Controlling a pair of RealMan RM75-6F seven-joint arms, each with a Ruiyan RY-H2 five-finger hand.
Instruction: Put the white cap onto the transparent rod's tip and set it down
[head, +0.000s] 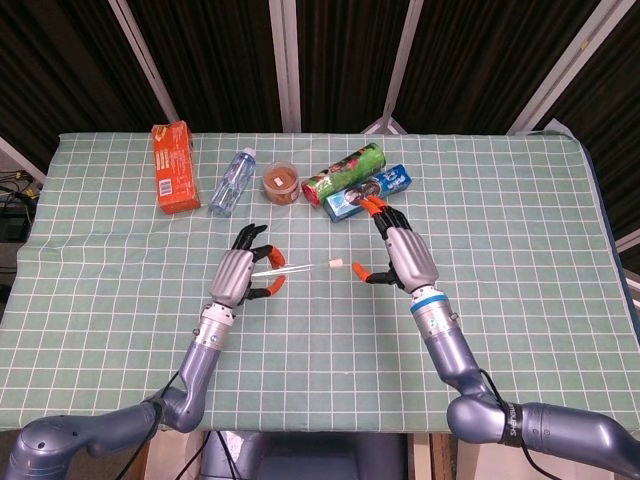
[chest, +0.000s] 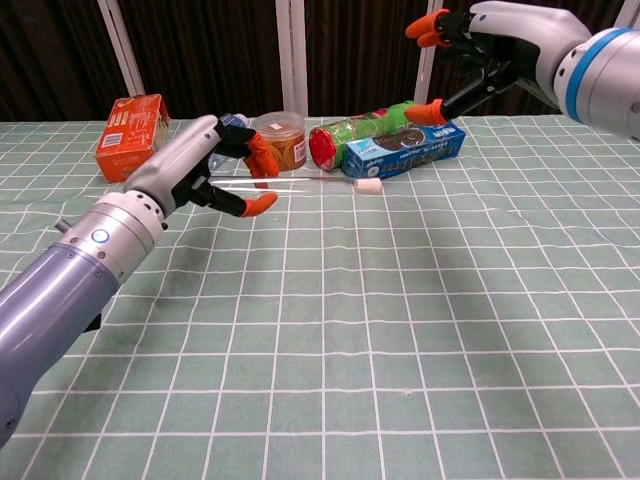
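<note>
- While the left hand (head: 238, 277) pinches the rod (head: 292, 270) low over the bench (head: 520, 200), its thumb and fingers (chest: 262, 155) close on the rod's near end.
- The rod lies roughly level, running from that hand toward the right hand (head: 403, 252).
- The cap (head: 335, 265) sits on the rod's far tip, a small white piece close above the green checked cloth; whether it touches the cloth I cannot tell.
- The right hand is spread wide and holds nothing, its orange-tipped fingers apart, near the cap but clear of it.
- From the chest camera that right hand (chest: 490, 45) hangs well above the bench, over the blue box (chest: 405, 150).
- Behind the hands a row of goods lies on the cloth: an orange box (head: 171, 166) far left, a water bottle (head: 232, 182) on its side beside it, a small tub (head: 282, 182), a green can (head: 345, 172) tipped over, and the blue box just beside the can.
- The rod, in the chest view (chest: 300, 181), crosses in front of the tub and can.
</note>
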